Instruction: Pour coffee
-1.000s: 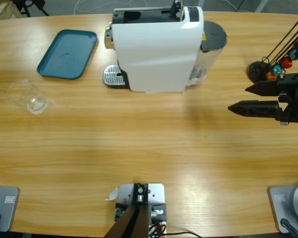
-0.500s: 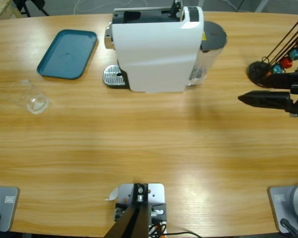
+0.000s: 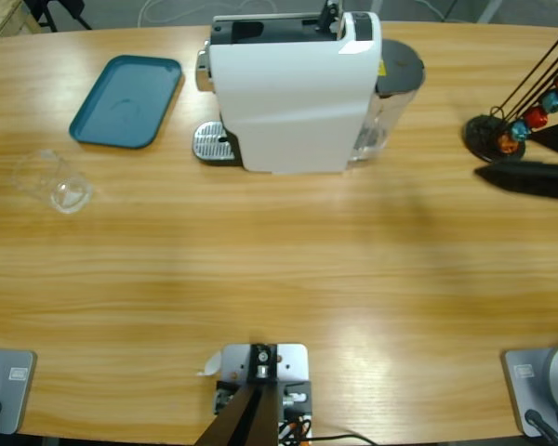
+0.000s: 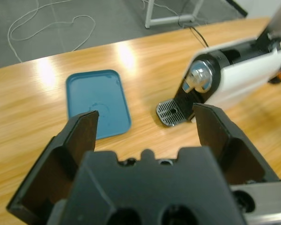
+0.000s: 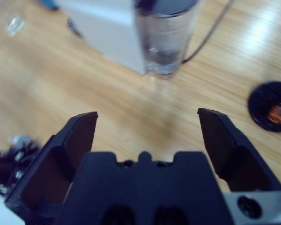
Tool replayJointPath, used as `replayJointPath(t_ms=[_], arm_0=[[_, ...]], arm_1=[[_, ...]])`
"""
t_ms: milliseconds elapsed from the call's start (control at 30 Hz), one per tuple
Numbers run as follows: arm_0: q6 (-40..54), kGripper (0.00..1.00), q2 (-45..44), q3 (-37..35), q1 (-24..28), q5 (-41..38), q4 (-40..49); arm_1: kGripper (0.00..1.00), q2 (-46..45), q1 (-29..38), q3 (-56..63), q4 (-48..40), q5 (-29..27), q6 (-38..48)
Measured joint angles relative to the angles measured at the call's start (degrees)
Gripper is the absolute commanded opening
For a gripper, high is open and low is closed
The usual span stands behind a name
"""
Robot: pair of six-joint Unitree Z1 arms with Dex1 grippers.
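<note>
Right end effector retreated to table's right edge — jaws apart, empty

The right gripper shows only as two dark jaw tips spread apart at the right edge of the high view, empty and wide in its wrist view, while the left gripper, seen only in its own wrist view, gapes wide with nothing between its jaws.

Ahead of my left gripper I see the tray lying left of the coffee machine. Beyond my right gripper stands the machine's water tank, the capsule stand's base to its right (both on the table).
</note>
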Motion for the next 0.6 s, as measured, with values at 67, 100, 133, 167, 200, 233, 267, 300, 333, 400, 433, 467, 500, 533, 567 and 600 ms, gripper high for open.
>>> replayJointPath(t_ms=[67, 100, 133, 167, 200, 233, 267, 300, 333, 400, 433, 467, 500, 533, 567, 600], arm_0=[[1.2, 0.868, 0.0, 0.6, -2.0, 2.1, 0.0], [1.5, 0.904, 0.0, 0.9, -2.8, 2.9, 0.0], [1.5, 0.931, 0.0, 1.2, -3.6, 4.0, 0.0], [1.5, 0.931, 0.0, 1.7, -4.3, 5.0, 0.0], [1.1, 0.931, 0.0, 2.2, -4.7, 6.0, 0.0], [0.8, 0.931, 0.0, 2.8, -5.0, 6.8, 0.0], [0.4, 0.931, 0.0, 3.1, -5.1, 7.3, 0.3], [0.1, 0.931, -0.1, 3.4, -5.2, 7.5, 0.7], [-0.2, 0.931, -0.4, 3.9, -5.2, 7.6, 0.9], [-0.9, 0.931, -1.4, 5.5, -5.3, 7.5, 1.0], [-1.3, 0.931, -1.8, 6.2, -5.3, 7.5, 1.0], [-1.4, 0.931, -1.9, 6.8, -5.3, 7.5, 1.0], [-1.5, 0.938, -1.9, 7.2, -5.3, 7.5, 1.0], [-1.6, 0.943, -1.9, 7.6, -5.3, 7.5, 1.0], [-1.6, 0.946, -1.9, 7.9, -5.3, 7.5, 1.0], [-1.6, 0.947, -1.9, 8.1, -5.3, 7.5, 1.0]], arm_1=[[0.838, -1.1, -3.0, -0.4, 0.3, -3.3, 1.9], [0.835, -1.5, -4.4, -0.9, 0.5, -5.0, 2.9], [0.835, -1.8, -5.3, -2.0, 0.8, -6.8, 3.9], [0.835, -2.0, -6.4, -3.3, 1.0, -8.5, 4.9], [0.835, -2.0, -7.4, -4.3, 1.0, -9.7, 5.6], [0.835, -2.0, -8.1, -5.4, 1.0, -10.4, 6.1], [0.835, -2.0, -9.0, -6.0, 0.9, -11.0, 6.5], [0.827, -2.0, -10.1, -6.1, 0.6, -11.5, 6.7], [0.778, -1.8, -10.9, -6.1, 0.4, -11.7, 6.7], [0.723, -1.6, -12.4, -6.0, -0.4, -12.1, 6.7], [0.72, -1.6, -12.9, -5.4, -1.1, -12.3, 6.7], [0.72, -1.6, -13.2, -4.8, -1.7, -12.6, 6.5], [0.72, -1.5, -13.5, -4.1, -2.3, -12.7, 6.3], [0.72, -1.5, -14.1, -3.2, -3.1, -12.9, 6.1], [0.72, -1.5, -14.6, -2.5, -3.8, -13.0, 5.7], [0.722, -1.5, -14.9, -2.0, -4.4, -13.1, 5.4]])
